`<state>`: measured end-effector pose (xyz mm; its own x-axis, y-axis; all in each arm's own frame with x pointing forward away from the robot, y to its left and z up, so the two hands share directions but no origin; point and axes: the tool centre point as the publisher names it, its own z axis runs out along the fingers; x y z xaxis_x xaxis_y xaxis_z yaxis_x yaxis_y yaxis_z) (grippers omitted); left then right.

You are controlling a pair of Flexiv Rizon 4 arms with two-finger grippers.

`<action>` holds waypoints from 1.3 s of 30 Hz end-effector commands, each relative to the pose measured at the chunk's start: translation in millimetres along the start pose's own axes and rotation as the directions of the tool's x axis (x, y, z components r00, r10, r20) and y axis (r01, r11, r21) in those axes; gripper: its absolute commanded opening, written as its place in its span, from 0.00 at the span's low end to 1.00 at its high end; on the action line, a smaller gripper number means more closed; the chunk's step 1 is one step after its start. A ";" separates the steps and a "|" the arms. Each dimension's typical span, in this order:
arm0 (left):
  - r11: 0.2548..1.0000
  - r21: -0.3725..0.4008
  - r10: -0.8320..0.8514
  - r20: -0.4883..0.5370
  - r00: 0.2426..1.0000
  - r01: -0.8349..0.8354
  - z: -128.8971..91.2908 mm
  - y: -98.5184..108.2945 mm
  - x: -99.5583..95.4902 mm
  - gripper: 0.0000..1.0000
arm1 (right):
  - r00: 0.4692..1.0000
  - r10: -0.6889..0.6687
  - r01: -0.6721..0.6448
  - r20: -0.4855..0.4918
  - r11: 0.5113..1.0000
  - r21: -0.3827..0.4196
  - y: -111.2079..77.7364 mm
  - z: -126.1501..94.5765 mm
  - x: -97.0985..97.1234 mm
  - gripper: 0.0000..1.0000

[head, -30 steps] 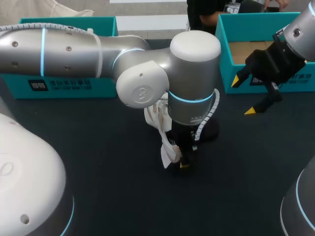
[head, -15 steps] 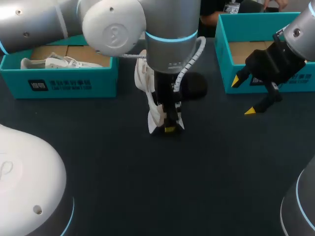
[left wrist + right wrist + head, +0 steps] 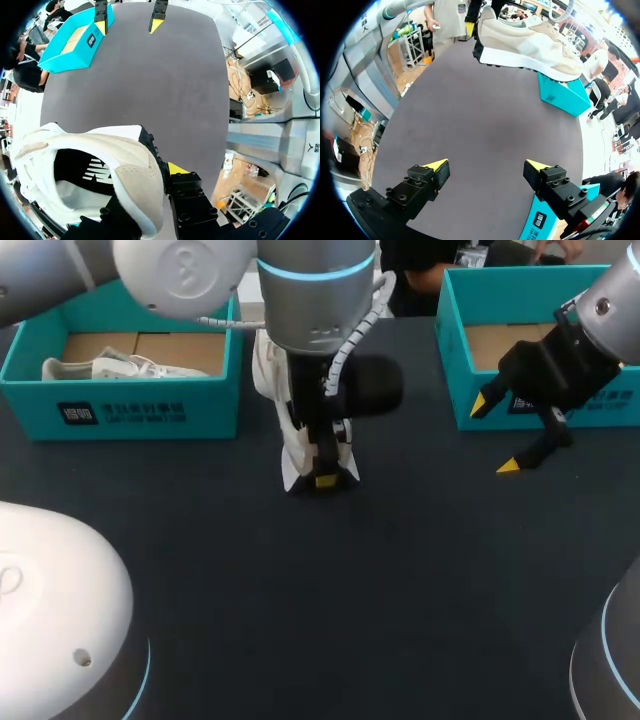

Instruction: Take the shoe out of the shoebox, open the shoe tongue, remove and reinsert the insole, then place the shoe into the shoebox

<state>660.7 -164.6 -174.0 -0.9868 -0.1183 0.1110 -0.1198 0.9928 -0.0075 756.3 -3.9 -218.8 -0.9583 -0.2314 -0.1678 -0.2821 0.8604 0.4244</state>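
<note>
The left arm covers much of the beige-and-white sneaker it carries. Only one yellow tip of the left gripper shows; the other finger is hidden by the heel. In the left wrist view, the fingers pinch the heel collar from both sides, and the sneaker hangs over the table between the boxes. Its sole is well clear of the cloth. There are two teal shoeboxes and two sneakers. The left shoebox holds the second sneaker, lying on brown cardboard. The right shoebox is partly cut off and partly covered by the right gripper. That gripper hangs in front of it with fingers spread wide, holding nothing. The table is flat, dark charcoal cloth.
</note>
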 end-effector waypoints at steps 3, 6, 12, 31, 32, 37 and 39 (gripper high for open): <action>0.988 0.055 0.149 -0.046 0.988 -0.147 -9.0 45.4 -37.1 0.00 | 1.000 0.001 -0.001 -0.002 1.000 0.003 0.4 1.2 -1.1 1.00; 0.974 0.075 0.221 -0.073 0.973 -0.216 -10.6 68.1 -64.8 0.00 | 1.000 0.001 -0.001 -0.002 1.000 0.003 0.4 1.2 -1.1 1.00; 0.968 0.050 0.249 -0.083 0.965 -0.246 -19.3 110.0 -114.1 0.00 | 1.000 0.001 -0.001 -0.002 1.000 0.003 0.4 1.2 -1.1 1.00; 0.942 0.009 0.335 -0.085 0.938 -0.335 -56.6 259.6 -219.3 0.00 | 1.000 0.001 -0.001 -0.002 1.000 0.003 0.4 1.2 -1.1 1.00; 0.933 -0.013 0.357 -0.060 0.932 -0.358 -58.8 264.8 -220.6 0.00 | 1.000 0.001 -0.001 -0.002 1.000 0.003 0.4 1.2 -1.1 1.00; 0.949 -0.039 0.311 -0.026 0.950 -0.312 -68.8 283.5 -234.7 0.00 | 1.000 0.001 -0.001 -0.002 1.000 0.003 0.4 1.2 -1.1 1.00; 0.955 -0.043 0.293 -0.022 0.956 -0.294 -68.9 284.2 -236.6 0.00 | 1.000 0.001 -0.001 -0.002 1.000 0.003 0.4 1.2 -1.1 1.00</action>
<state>868.8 140.3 -136.6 -0.9755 0.1763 0.1319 0.1794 0.9837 0.0120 756.3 -4.1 -218.8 -0.9584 -0.2309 -0.1678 -0.2817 0.8605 0.4245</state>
